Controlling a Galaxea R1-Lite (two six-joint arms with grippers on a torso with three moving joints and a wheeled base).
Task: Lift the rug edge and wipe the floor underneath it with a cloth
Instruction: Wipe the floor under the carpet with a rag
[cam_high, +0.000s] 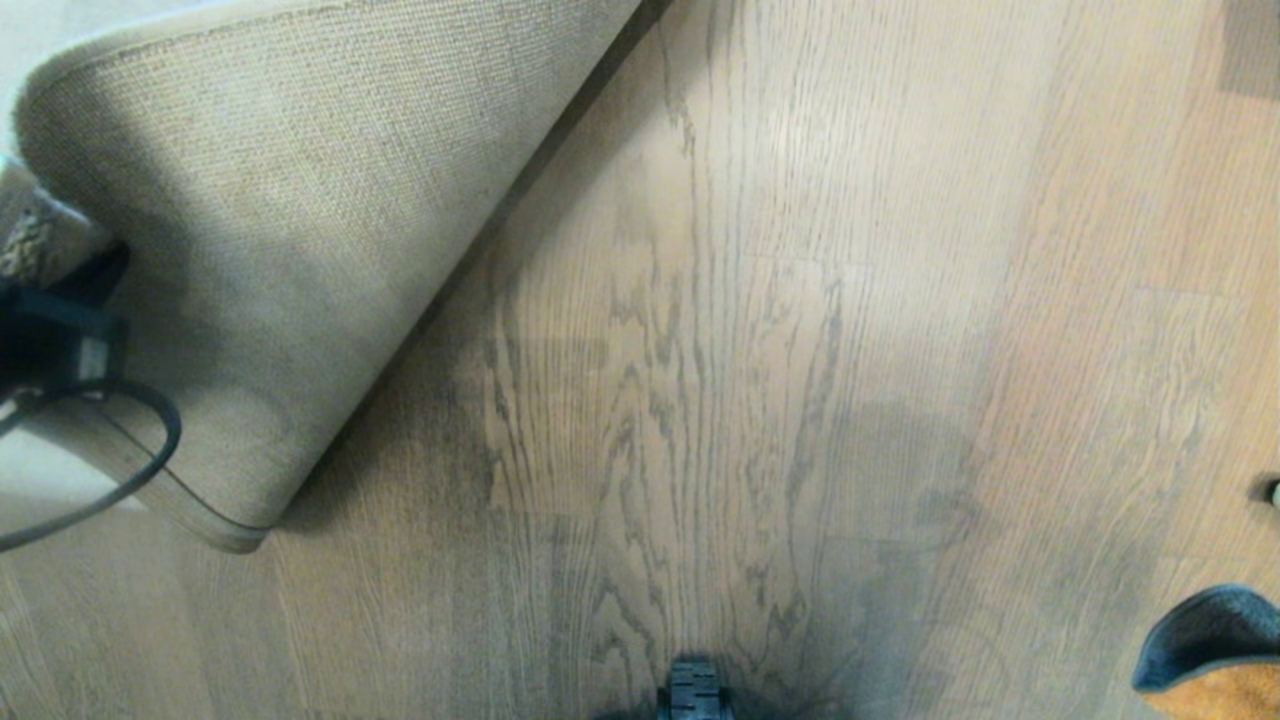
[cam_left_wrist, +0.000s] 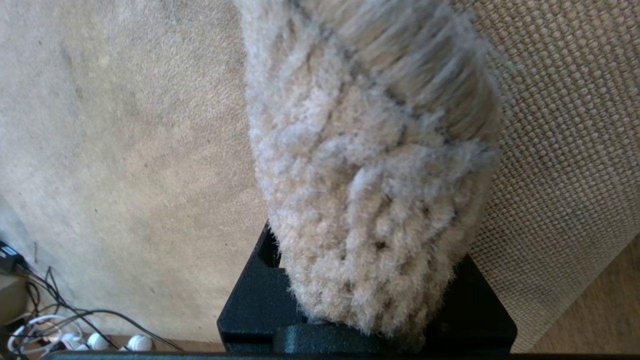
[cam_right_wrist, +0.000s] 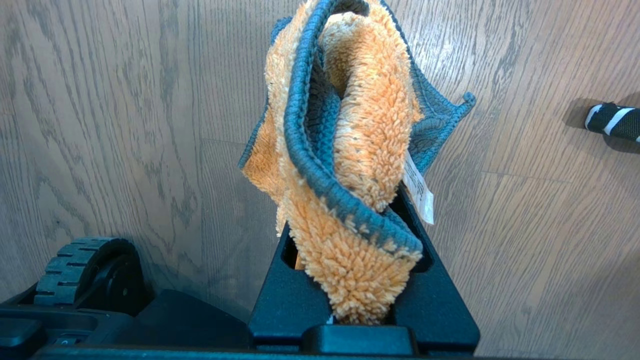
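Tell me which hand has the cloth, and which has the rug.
The right hand is shut on the orange cloth, bunched above bare floor. The left hand pinches the folded-back rug edge, woven backing showing.

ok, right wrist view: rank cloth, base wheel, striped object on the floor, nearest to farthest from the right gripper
1. cloth: clamped in the right gripper, hanging bunched from its fingers.
2. base wheel: low, off to one side, on the floor.
3. striped object: at the opposite edge, lying on the planks. Its gap over the wheel is modest, but it reads as farther.
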